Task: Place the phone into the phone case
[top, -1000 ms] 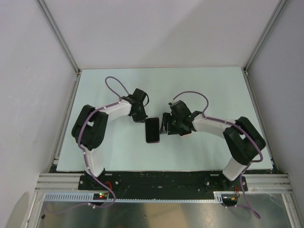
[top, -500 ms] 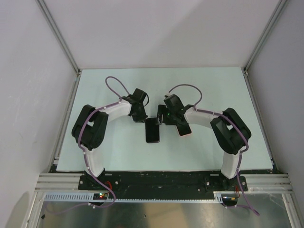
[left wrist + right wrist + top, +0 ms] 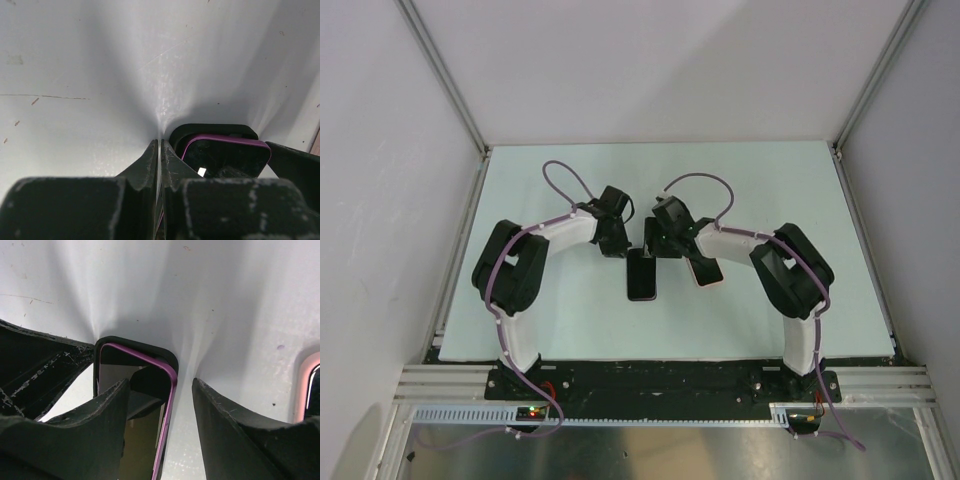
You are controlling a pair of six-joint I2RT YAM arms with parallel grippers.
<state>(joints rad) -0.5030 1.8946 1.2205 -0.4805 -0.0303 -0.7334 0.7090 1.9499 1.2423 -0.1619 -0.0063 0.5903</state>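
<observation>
Tabletop (image 3: pixel 570 180): right gripper (image 3: pixel 160 383), open, has slid astride the phone (image 3: pixel 641 278) at its far corner; left gripper (image 3: pixel 159 146) closed.

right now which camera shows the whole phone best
Top external: the phone shows nearly whole on the table. Left wrist catches only its purple-rimmed top end framed by the black case; right wrist its top end and much of its right side, partly behind a finger of the right hand.

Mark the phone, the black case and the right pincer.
phone (image 3: pixel 145 437): right wrist view, dark screen.
black case (image 3: pixel 215 129): left wrist view, top rim.
right pincer (image 3: pixel 160 385): right wrist view, midway between fingertips.
</observation>
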